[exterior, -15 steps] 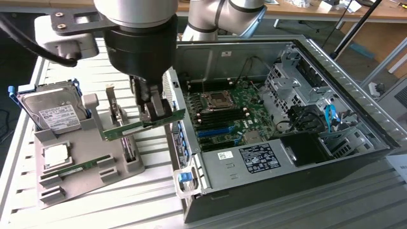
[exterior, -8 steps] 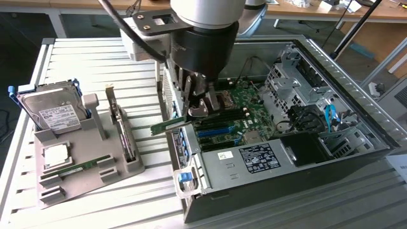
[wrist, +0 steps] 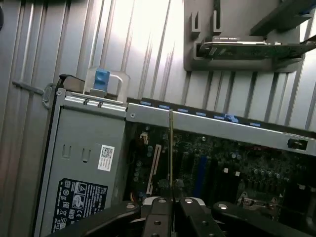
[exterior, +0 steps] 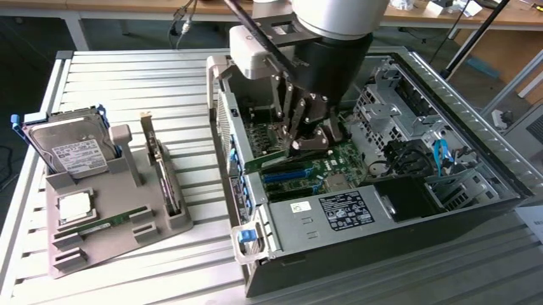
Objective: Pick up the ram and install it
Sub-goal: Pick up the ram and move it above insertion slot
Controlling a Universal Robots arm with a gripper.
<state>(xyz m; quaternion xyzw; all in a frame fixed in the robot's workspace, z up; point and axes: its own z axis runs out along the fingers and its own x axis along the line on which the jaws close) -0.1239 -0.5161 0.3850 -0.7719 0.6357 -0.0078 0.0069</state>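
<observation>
ok so the claw (exterior: 311, 142) is reaching down into the open PC case (exterior: 462, 190) and it's pinching the ram (exterior: 276, 161), fingers sitting narrow, nearly together; the exterior view is showing the stick side-on, a green strip hanging just over the motherboard (exterior: 350, 162) beside the blue slots (exterior: 293, 179); the wrist view is giving what that one isn't: the ram (wrist: 171, 148) edge-on, a thin line sticking out from between the two fingertips (wrist: 159, 202); whether it's touching a slot, I can't tell.

counting: one arm (exterior: 335, 25), one claw, one ram in the grip; one more green stick (exterior: 109, 222) is lying in the grey tray (exterior: 127, 244) on the exterior view's left; the tray is also carrying one silver processor chip (exterior: 75, 206), one hard drive (exterior: 72, 151) and one card (exterior: 161, 168) with a metal bracket, standing on edge.

around it: the power supply (exterior: 339, 213) with its label is sitting in the case just beside the slots, with a blue tab (exterior: 247, 236) on the case corner near it; everything is resting on a slatted metal worktop (exterior: 195, 267); the arm's body is blocking part of the motherboard in the exterior view, and the case wall is standing between the tray and the board.
</observation>
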